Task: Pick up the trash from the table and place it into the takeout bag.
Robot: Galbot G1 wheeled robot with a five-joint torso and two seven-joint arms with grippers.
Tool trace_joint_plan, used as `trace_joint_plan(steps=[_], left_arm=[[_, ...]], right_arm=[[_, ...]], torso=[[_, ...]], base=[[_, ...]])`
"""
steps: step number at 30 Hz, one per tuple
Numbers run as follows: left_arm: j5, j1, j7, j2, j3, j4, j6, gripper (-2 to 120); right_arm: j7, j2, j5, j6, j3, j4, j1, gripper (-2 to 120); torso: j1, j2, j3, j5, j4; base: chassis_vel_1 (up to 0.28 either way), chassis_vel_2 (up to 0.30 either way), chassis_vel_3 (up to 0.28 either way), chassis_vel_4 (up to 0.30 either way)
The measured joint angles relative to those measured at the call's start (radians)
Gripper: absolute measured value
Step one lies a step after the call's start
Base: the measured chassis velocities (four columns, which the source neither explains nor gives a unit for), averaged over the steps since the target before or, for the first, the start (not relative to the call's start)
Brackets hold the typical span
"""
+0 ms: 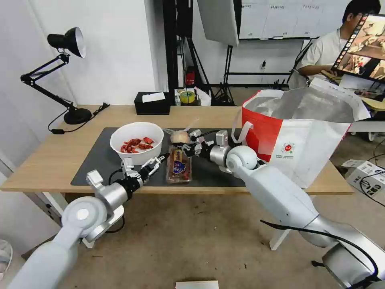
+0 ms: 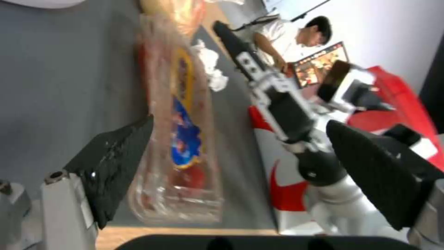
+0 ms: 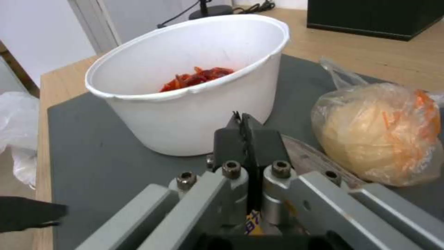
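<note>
The left pincer (image 1: 157, 160) hangs spread wide at the near edge of the desk (image 1: 48, 160), gripping nothing, just left of the tomato tray (image 1: 179, 169). The right pincer (image 1: 187, 149) is clenched over the tray's far end, holding nothing. Judged step: reaching for the tray with the left pincer. Next comes the left pincer's grip on the tray. Farther back sit the bowl (image 1: 136, 141) and knotted bag (image 1: 180, 137).
</note>
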Motion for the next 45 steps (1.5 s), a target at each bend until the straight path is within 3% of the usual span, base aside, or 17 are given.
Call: trace_joint_plan(steps=[18,35,45], left_arm=[[0.112,-0.113,-0.041,-0.035,0.107,0.117,-0.017,100],[0.156,-0.151,-0.087,-0.024,0.149,0.146,-0.028,100],[0.138,-0.172,-0.089,-0.026,0.173,0.148,0.016,100]], right_arm=[[-0.004,-0.006,0.000,0.005,0.013,-0.003,-0.009,0],[-0.005,-0.008,0.000,0.008,0.013,-0.006,-0.013,0],[-0.006,-0.008,0.005,0.010,0.012,-0.017,-0.007,0]], torso=[[0.000,0.000,0.000,0.0000,0.0000],[0.000,0.000,0.000,0.0000,0.0000],[0.000,0.000,0.000,0.0000,0.0000]], base=[[0.000,0.000,0.000,0.000],[0.000,0.000,0.000,0.000],[0.000,0.000,0.000,0.000]])
